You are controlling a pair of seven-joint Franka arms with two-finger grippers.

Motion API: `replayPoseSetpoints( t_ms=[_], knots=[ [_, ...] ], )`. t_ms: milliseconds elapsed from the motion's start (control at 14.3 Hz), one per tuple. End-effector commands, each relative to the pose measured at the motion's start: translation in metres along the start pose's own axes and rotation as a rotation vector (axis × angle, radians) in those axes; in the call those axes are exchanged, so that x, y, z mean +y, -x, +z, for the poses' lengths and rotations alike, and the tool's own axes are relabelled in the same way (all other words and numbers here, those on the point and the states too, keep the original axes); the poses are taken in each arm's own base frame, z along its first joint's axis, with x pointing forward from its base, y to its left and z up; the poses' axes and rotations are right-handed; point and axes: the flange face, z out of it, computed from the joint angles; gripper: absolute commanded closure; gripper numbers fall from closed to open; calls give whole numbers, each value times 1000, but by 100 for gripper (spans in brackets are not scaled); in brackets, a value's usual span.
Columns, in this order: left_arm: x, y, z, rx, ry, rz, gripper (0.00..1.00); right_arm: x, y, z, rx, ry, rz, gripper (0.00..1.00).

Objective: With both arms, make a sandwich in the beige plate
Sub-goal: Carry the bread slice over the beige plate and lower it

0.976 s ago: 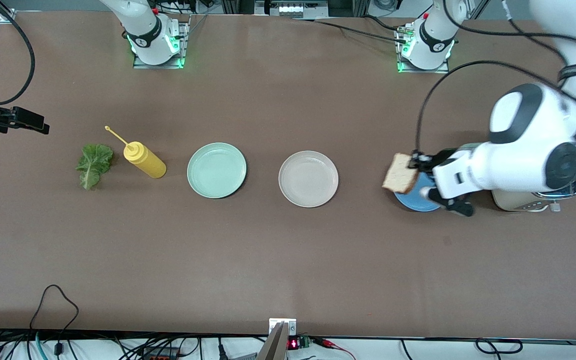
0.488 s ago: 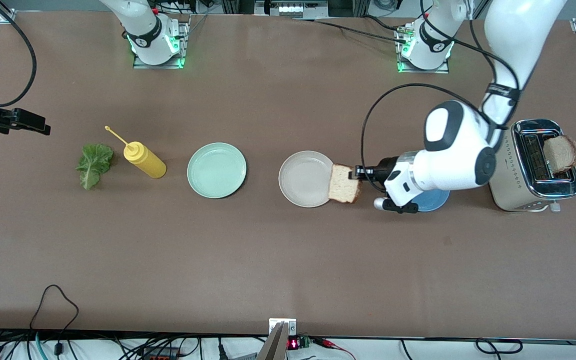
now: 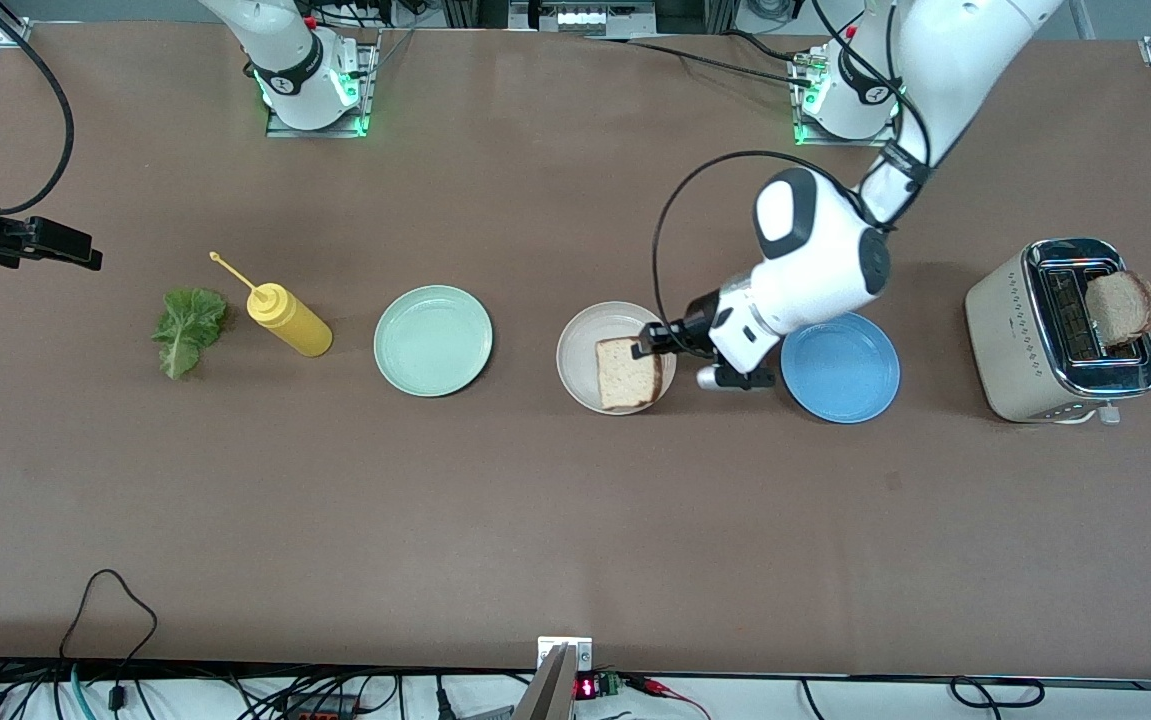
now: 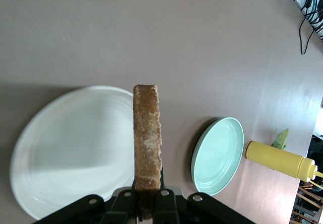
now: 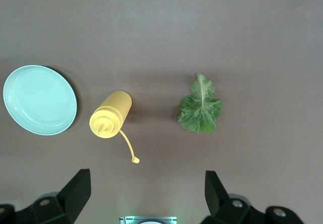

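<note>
Toast slice (image 3: 627, 373) over beige plate (image 3: 585, 350), mid-tabletop (image 3: 535, 500). Right pincer (image 5: 146, 196) waits at right arm's end, fingers spread, above lettuce leaf (image 3: 186, 328) and yellow squeeze bottle (image 3: 287, 318). Mint-green plate (image 3: 432, 340) between bottle and beige plate. Left pincer (image 3: 657, 338) clenched on slice edge. Blue plate (image 3: 840, 367) beside it. Toaster (image 3: 1060, 333) toward left arm's end, second slice (image 3: 1121, 305) protruding from slot.

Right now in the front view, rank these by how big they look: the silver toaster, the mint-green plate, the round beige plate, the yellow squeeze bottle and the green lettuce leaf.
Largest to smallest:
1. silver toaster
2. mint-green plate and round beige plate: they look alike, so no ranking between them
3. yellow squeeze bottle and green lettuce leaf: close, unsure
</note>
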Motion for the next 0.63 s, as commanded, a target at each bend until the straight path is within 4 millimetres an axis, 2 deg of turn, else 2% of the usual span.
replayPoseSetpoints(
  t_ms=[0, 557],
  knots=[
    [-5, 9, 11, -4, 3, -28, 100, 0, 0, -1, -10, -11, 4, 0],
    [-15, 19, 28, -42, -10, -28, 100, -8, -3, 2, -2, -100, -1, 0]
  ],
)
